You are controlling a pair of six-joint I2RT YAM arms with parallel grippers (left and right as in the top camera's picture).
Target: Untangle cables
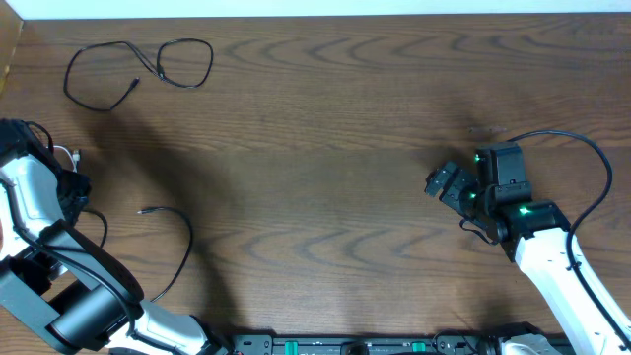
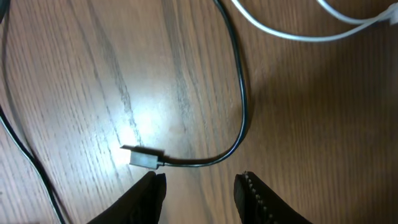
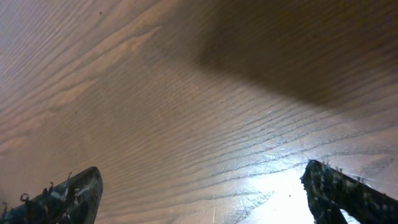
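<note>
Evidently these cords are light, limp and smooth-skinned. They will likely drag and flop when pulled, not hold a shape, and a thin run could slip between the pads. The firmest hold is probably at a plug or just behind it, where the body is thicker and stiff.

There are three cables: two black and one white. One black cable (image 1: 148, 61) lies in loose loops at the far left of the table (image 1: 335, 148), well apart from the rest. The second black cable (image 1: 177, 237) curves near the left arm, its far end hidden under that arm. The white cable (image 2: 292, 34) shows best in the left wrist view, well away from a black cord's plug (image 2: 146, 158); whether the two cross is out of frame.

The left gripper (image 2: 200, 186) hovers just short of that plug, its jaws partly apart and pinching nothing. The right gripper (image 3: 202, 190) hangs spread wide over bare wood, empty.
</note>
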